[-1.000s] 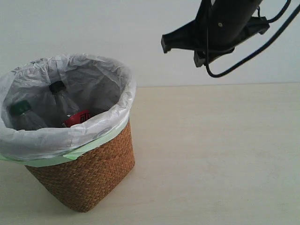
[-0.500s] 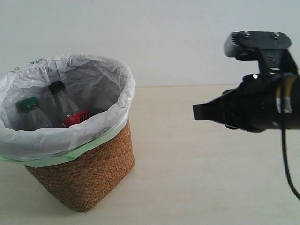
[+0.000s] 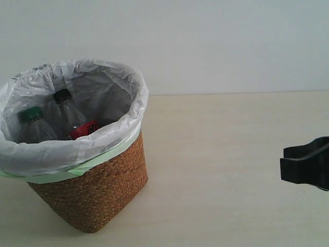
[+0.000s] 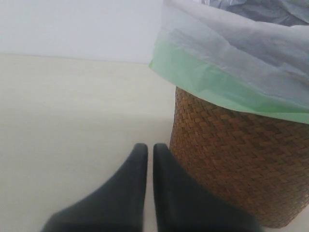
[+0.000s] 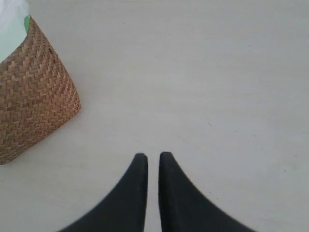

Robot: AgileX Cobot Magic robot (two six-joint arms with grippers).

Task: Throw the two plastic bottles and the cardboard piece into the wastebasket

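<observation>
The wicker wastebasket stands at the left of the exterior view, lined with a white bag. Inside it lie the green-capped bottle and the black-capped bottle with its red label. The cardboard piece is hidden. My right gripper is shut and empty above bare table, with the wastebasket off to one side; part of it shows at the right edge of the exterior view. My left gripper is shut and empty, low beside the wastebasket.
The pale tabletop stretches to the right of the wastebasket, with a plain white wall behind it. The bag's pale green band hangs over the rim.
The right arm has dropped from high above the table and drawn back to the right edge of the exterior view. The wastebasket and black-capped bottle have stayed put, but the green-capped bottle has shifted a little.
</observation>
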